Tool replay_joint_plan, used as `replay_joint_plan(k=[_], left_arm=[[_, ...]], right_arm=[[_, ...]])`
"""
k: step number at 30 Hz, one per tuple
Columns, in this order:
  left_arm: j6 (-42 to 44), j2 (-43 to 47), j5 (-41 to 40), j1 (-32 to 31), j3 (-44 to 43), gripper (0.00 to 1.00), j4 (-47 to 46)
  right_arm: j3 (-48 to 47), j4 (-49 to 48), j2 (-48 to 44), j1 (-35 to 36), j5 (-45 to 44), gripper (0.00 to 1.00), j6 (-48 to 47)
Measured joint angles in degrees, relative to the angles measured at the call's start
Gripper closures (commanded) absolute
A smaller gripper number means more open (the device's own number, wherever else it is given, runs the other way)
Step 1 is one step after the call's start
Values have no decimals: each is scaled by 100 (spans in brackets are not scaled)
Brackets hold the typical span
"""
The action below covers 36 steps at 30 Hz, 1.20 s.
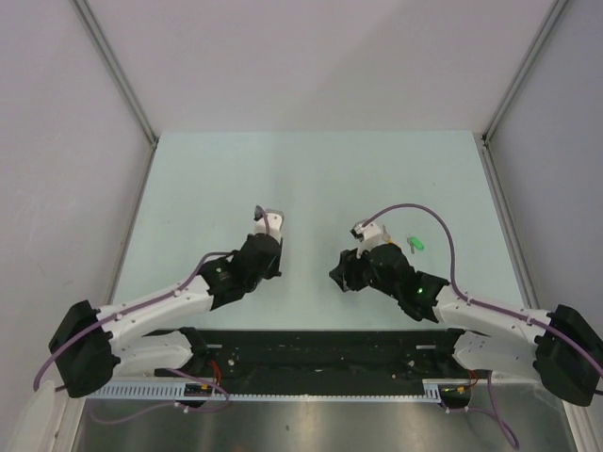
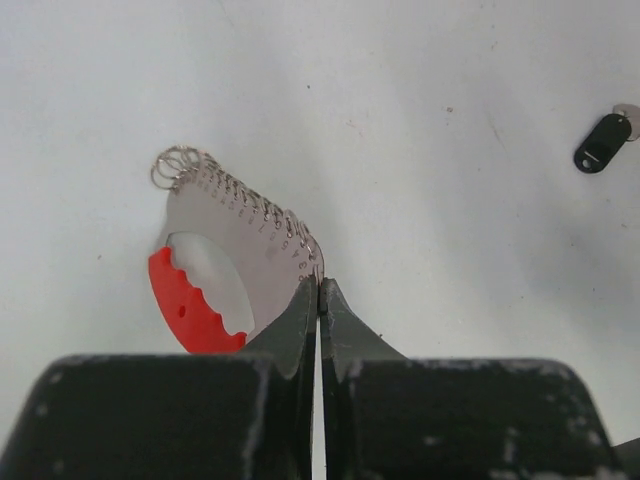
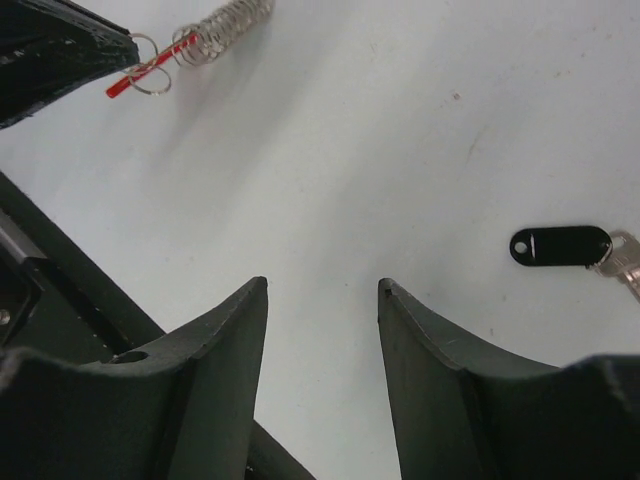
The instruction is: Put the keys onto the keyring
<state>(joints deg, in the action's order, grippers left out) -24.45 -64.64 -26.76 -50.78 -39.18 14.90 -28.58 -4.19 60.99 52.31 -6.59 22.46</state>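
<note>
One green key (image 1: 415, 244) and one yellow key overhead; left gripper (image 2: 318, 287) clenched on keyring (image 2: 240, 235), right gripper (image 3: 322, 290) released.

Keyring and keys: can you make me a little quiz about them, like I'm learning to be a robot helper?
1. True or false: the left tool is shut on the edge of the keyring.
2. In the right wrist view, which colour is the head of the key lying to the right of the right tool? A yellow, B black, C red.
3. Fill in the gap: the right tool's jaws stand ____, with nothing between them.

Key
1. True.
2. B, it is the black key.
3. open
</note>
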Motion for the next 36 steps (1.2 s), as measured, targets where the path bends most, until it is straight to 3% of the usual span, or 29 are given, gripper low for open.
replay_joint_plan(k=[7,15,21,36], left_arm=[[870,903,28,-9,227,100,-544],[2079,914,232,-59,-529,100,-243],[2693,914,669,-57,-579,100,-146],[2767,1585,2155,-59,1582,100,-3536]], right_arm=[[37,-393,-415,-240,730,48,-52],[39,-841,-789,-540,1480,45,-385],[39,-1204,-772,-588,1856,45,-787],[39,-1978,-232,-765,2461,48,-1064]])
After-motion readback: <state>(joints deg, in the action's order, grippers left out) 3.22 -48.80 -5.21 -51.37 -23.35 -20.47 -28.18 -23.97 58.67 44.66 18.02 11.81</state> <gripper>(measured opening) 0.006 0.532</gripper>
